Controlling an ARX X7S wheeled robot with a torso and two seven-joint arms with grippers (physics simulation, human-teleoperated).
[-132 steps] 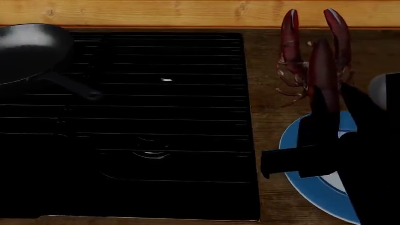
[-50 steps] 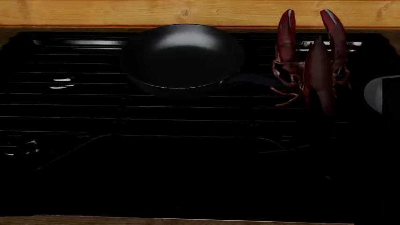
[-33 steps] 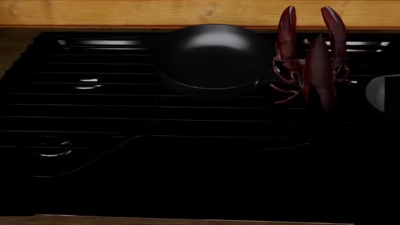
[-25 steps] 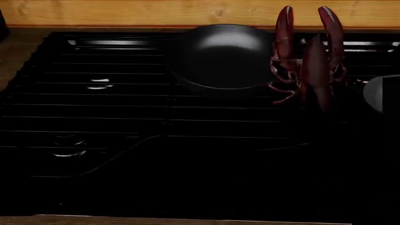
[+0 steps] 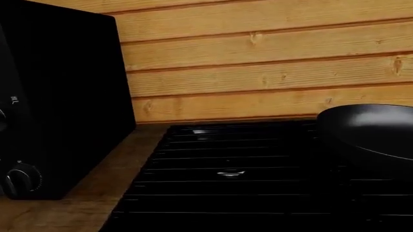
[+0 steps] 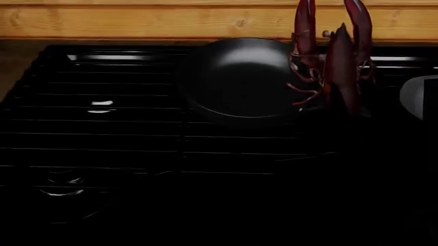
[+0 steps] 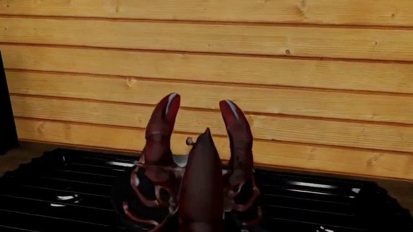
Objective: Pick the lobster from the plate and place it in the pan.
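Note:
The dark red lobster (image 6: 337, 56) hangs in the air, claws up, beside the right rim of the black pan (image 6: 236, 82) on the stove. My right gripper (image 6: 352, 115) holds it by the tail from below; the jaws are nearly lost against the black stove. In the right wrist view the lobster (image 7: 201, 169) rises straight from the jaws with the pan (image 7: 132, 195) behind it. The pan also shows in the left wrist view (image 5: 371, 130). The plate is out of view. My left gripper does not show in any view.
The black stove grate (image 6: 123, 133) fills most of the head view, with a wooden plank wall (image 6: 137, 20) behind it. A black appliance (image 5: 58, 92) with a knob (image 5: 22, 180) stands on the wooden counter (image 5: 96, 198) left of the stove.
The view has swung left across the stove, leaving the plate behind. The pan now lies nearer and lower in view, and the held lobster sits higher, at the pan's right rim.

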